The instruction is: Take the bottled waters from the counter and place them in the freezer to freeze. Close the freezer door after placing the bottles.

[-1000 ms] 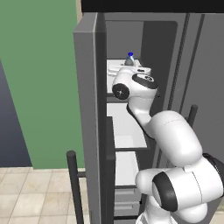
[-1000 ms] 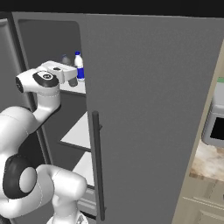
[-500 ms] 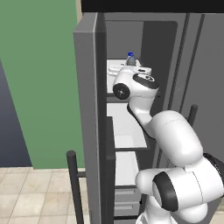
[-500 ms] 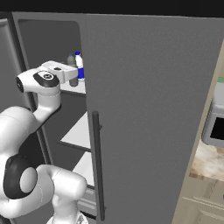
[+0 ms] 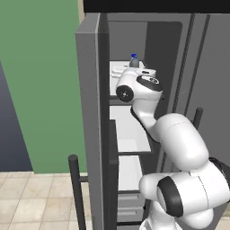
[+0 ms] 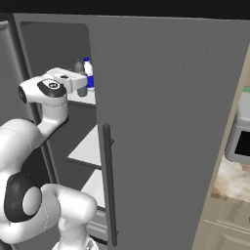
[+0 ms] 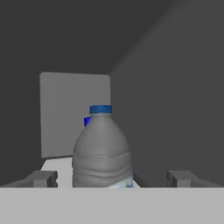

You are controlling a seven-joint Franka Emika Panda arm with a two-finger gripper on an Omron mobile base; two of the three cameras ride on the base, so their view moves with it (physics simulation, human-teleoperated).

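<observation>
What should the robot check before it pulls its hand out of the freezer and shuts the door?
1. Gripper open, fingers clear of the grey bottle: ok.
2. Grey bottle upright on the top shelf: ok.
3. White bottle on the same shelf, upright: ok.
4. Both bottles away from the shelf's front edge: cannot tell.
5. Arm out of the freezer: not ok, it reaches inside.
6. Freezer door shut: not ok, it stands open.
</observation>
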